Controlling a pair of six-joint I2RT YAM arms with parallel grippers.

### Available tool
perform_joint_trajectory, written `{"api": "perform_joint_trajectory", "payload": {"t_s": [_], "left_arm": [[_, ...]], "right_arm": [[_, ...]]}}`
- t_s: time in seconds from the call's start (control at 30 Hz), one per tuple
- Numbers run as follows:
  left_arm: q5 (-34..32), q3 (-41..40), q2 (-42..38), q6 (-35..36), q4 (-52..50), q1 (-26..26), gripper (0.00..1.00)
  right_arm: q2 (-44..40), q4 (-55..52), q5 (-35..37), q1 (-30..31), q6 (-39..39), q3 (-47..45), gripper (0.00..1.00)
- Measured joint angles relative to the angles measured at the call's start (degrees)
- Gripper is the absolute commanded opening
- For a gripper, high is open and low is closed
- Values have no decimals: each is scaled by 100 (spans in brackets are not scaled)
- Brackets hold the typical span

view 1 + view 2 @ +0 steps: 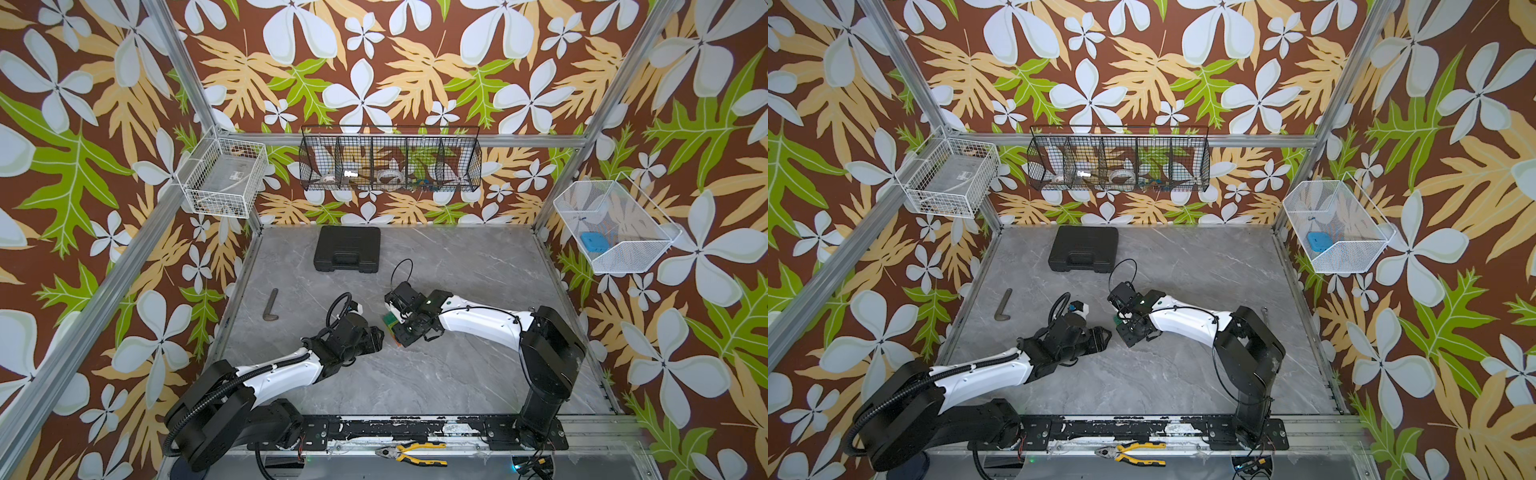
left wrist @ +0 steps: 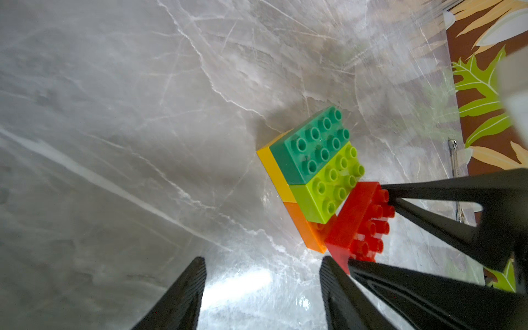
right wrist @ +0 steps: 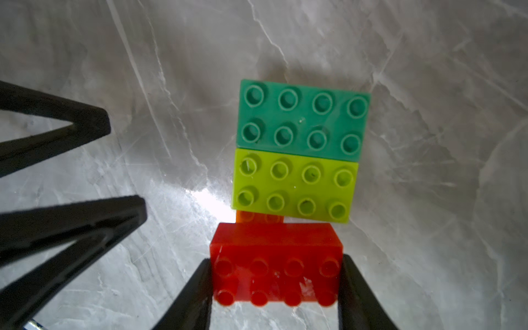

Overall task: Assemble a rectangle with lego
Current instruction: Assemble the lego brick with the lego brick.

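The lego rectangle lies on the grey table as a joined block: dark green (image 3: 303, 120) and lime green (image 3: 294, 188) bricks on top, yellow (image 2: 275, 171) and orange (image 2: 303, 225) beneath. My right gripper (image 3: 276, 260) is shut on the red brick (image 3: 274, 243) by its short ends. The brick is tilted over the orange brick's bare studs (image 3: 258, 216), next to the lime one. My left gripper (image 2: 263, 260) stands open and empty just beside the block. In both top views the two grippers (image 1: 380, 334) (image 1: 399, 328) meet mid-table and mostly hide the bricks (image 1: 1118, 319).
A black case (image 1: 347, 248) sits at the back of the table. An L-shaped metal tool (image 1: 270, 305) lies at the left and a small wrench (image 1: 1264, 311) at the right. Yellow-handled pliers (image 1: 415, 453) rest on the front rail. Wire baskets (image 1: 390, 160) hang on the walls.
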Motion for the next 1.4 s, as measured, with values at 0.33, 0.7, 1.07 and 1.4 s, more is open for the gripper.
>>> {"api": "perform_joint_trajectory", "payload": {"t_s": [0.33, 0.7, 1.07, 1.4], "left_arm": [[0, -24, 0, 2, -7, 0, 66], [17, -42, -2, 2, 4, 0, 66], [44, -72, 7, 2, 17, 0, 65], [63, -98, 9, 2, 52, 0, 66]], "right_arm": [[96, 9, 9, 0, 59, 52, 34], [195, -17, 125, -4, 149, 140, 34], [223, -59, 199, -4, 166, 118, 34], [286, -111, 286, -4, 166, 240, 33]]}}
